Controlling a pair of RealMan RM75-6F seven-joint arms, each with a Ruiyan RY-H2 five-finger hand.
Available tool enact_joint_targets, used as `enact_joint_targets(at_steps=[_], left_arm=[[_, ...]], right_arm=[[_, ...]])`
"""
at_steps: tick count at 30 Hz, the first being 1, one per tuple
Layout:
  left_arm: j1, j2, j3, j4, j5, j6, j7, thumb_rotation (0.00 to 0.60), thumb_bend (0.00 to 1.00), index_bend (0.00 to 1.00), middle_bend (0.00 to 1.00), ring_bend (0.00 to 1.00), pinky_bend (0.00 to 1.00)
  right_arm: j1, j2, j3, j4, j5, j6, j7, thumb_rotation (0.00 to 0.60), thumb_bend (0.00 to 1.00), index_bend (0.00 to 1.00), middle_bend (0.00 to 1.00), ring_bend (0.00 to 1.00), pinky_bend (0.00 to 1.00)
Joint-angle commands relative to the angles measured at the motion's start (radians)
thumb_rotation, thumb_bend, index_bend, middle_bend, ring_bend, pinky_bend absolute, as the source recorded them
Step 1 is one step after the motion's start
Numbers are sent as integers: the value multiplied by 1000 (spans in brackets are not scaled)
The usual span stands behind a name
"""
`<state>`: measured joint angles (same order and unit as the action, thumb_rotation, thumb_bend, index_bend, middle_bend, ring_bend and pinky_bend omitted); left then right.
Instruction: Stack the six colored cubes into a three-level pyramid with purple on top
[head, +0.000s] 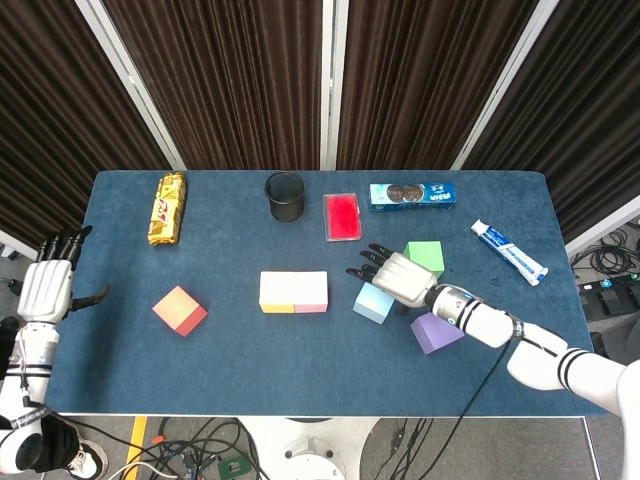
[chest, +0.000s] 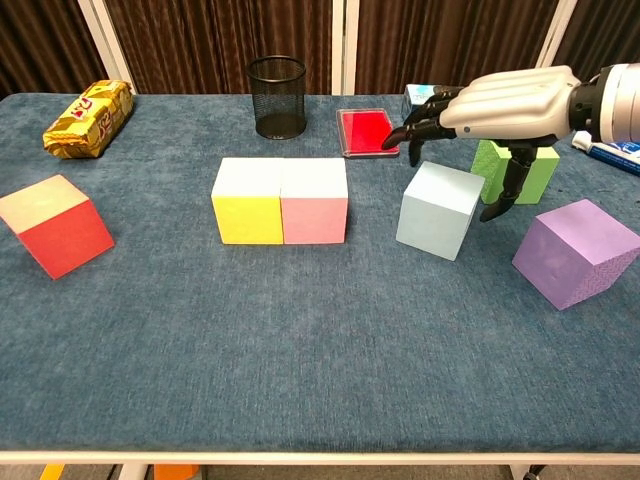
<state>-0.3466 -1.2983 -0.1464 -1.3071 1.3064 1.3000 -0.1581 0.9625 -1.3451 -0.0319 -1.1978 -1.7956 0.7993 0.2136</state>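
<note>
One light blue cube (chest: 439, 209) under right robot hand (chest: 497, 103), fingers spread, seemingly untouched.

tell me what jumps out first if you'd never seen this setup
The right hand hovers open over the pale blue cube at centre right, touching nothing. Just left of it, the yellow cube and pink cube sit flush side by side mid-table. The purple cube lies tilted near the right edge, the red cube alone far left.
</note>
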Motion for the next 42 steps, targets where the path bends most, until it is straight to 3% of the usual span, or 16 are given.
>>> enact_joint_targets(at_steps=[1,4,8,15,31,34,38,42], left_arm=[[-1,-1,-2,2,3,-4,1,600,217,73,106,0,57],[-1,-2,-1,2,4,-11,5,600,217,73,98,0,57],[1,0,-3,-1,4,-16,7,600,217,73,93,0,57],[2,-1,-10,-2,5,-19,3,600,217,74,93,0,57],[6,2,-14,-3,13,-30,-11,600,217,75,92,0,57],[9,1,-13,-1,12,-33,-17,600,217,75,90,0,57],[12,-1,-12,2,12,-36,-28,600,217,76,90,0,57],[15,-3,-13,6,18,-32,-40,600,217,77,89,0,57]], right_arm=[[-3,3,-8,0,12,6,12,600,0,0,335,0,0],[-6,3,-17,-1,17,13,19,600,0,0,330,0,0],[-4,1,-24,5,22,16,17,600,0,0,232,0,0],[4,0,-36,-2,29,15,18,600,0,0,149,0,0],[-7,-5,-53,-7,24,77,22,600,23,0,303,0,0],[-12,-6,-45,-5,38,84,13,600,34,0,409,10,0],[-23,-1,-25,-12,78,83,6,600,50,0,565,109,0],[-27,-2,6,-29,156,34,-25,600,52,0,626,147,0]])
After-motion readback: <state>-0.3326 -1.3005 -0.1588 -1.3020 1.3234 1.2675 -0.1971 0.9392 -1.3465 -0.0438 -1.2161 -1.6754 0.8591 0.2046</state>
